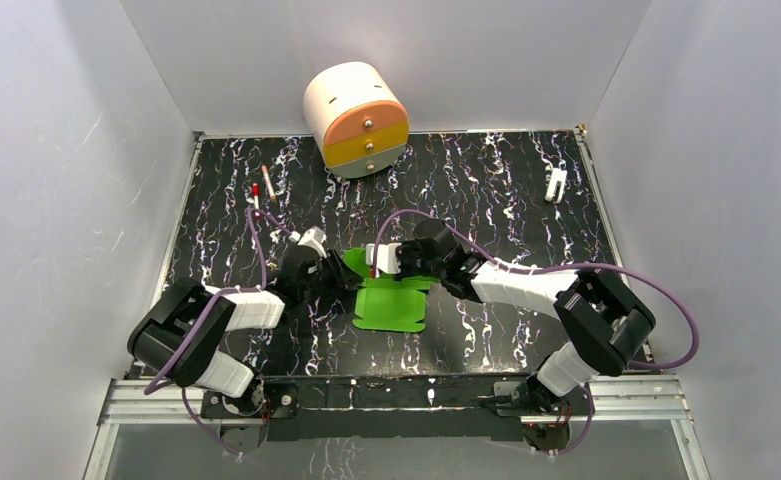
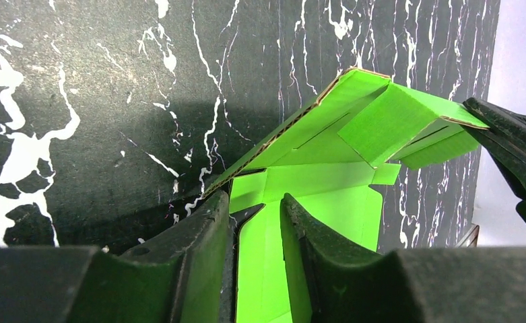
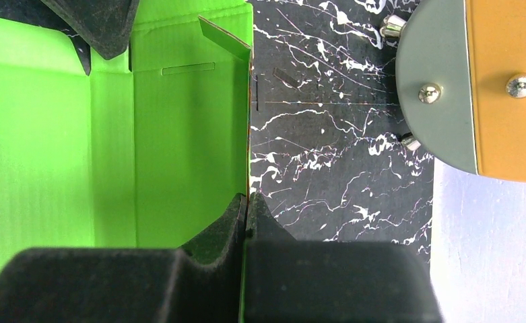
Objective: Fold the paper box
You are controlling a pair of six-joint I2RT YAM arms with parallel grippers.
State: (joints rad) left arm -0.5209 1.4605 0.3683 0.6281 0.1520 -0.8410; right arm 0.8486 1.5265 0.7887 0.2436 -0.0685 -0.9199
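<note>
The paper box (image 1: 391, 300) is bright green card, lying partly folded at the middle of the black marbled table. My right gripper (image 1: 376, 258) comes in from the right and is shut on the top edge of a raised side panel; the thin card edge sits between its fingertips (image 3: 248, 202). My left gripper (image 1: 341, 272) is at the box's left side. Its jaws stand apart astride the edge of another panel (image 2: 256, 205), with the card close to the left finger (image 2: 209, 229). In the left wrist view, the paper box (image 2: 354, 128) has a lifted wall and tab, and the right gripper's fingers (image 2: 509, 134) hold its far corner.
A cream cylinder with orange and yellow drawers (image 1: 358, 118) stands at the back, also close in the right wrist view as the drawer unit (image 3: 475, 87). Two pens (image 1: 263, 185) lie at the back left, a small white clip (image 1: 556, 185) at the back right. White walls enclose the table.
</note>
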